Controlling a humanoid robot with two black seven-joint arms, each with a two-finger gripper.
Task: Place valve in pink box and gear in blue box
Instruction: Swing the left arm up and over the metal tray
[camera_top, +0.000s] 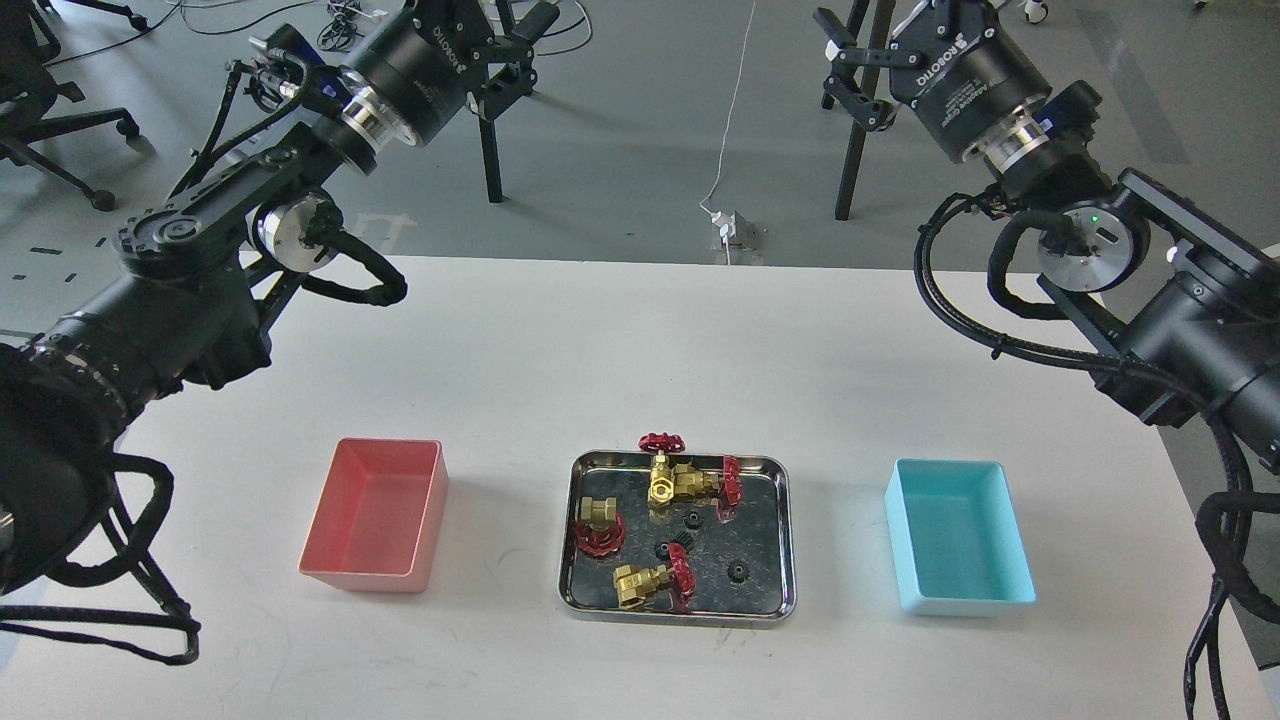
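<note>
**On the steel tray: nothing sorted, first pick to choose**

On the white table (640, 330), mid-front, sits the steel tray (782, 540) with all the parts in it. The pink box (345, 575) stands to its left, the blue box (915, 560) to its right, each well apart from the tray. Both look empty.

Left gripper (515, 45) and right gripper (850, 75) are raised high beyond the table's far edge. The right one's fingers stand spread, holding nothing. The left one is dark and partly cut off by the frame, but it is open.

Step in hand, by my reading: reach for the first part. Advice:
- Start with a valve lying alone. The near valve (648, 584) and the left valve (599, 520) are separate; the two at the tray's far edge touch or overlap, so leave those.
- Close across the brass body, not the handwheel, which may turn or slip.
- Left arm suits valves, being nearer the pink box.
- Gears call for a low, centred pinch; the shiny tray floor may let them skid.

Valve look: brass-gold hex body, dark red spoked wheel. Gear (737, 571): tiny, black, toothed; two more sit mid-tray.
</note>
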